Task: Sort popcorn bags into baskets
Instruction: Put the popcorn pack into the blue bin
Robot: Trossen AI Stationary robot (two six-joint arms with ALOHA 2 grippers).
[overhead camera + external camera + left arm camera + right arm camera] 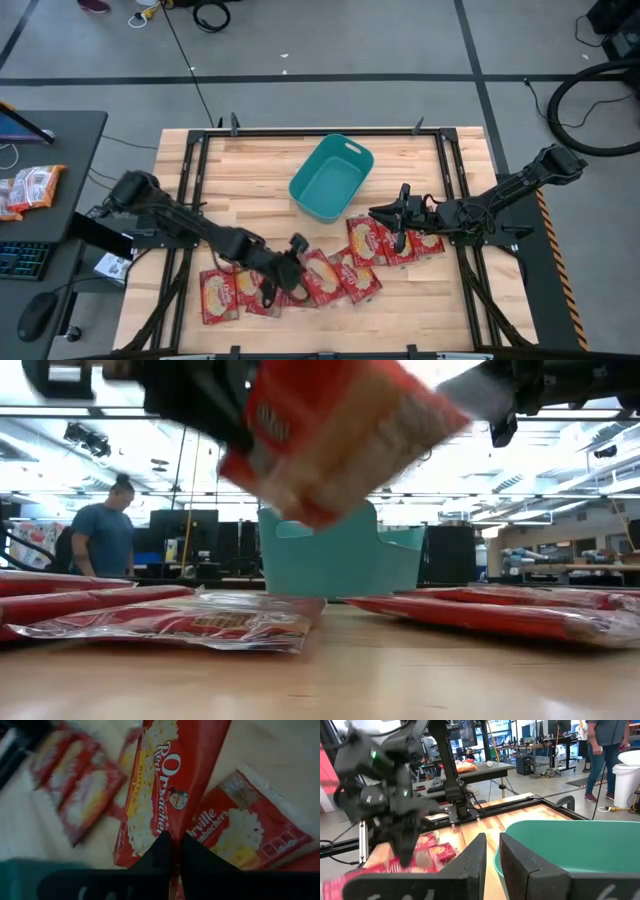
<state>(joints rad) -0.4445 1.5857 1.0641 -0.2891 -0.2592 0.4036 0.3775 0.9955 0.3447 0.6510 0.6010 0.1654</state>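
Glossy red flat popcorn bag (165,795)

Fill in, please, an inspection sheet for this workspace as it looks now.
Surface: wooden table in a black frame.
Job's things: teal basket, no packet visible in it; red popcorn bags lying flat near the front edge.
Clutter: nothing seen.
Grippers: left gripper shut on one popcorn bag, lifted; right gripper beside the basket, holding nothing.
Cables: black cables on the floor.
Surroundings: side desk, person behind.

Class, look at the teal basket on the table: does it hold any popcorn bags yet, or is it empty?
Empty. The high view shows the teal basket's bare floor; the popcorn bags lie outside it.
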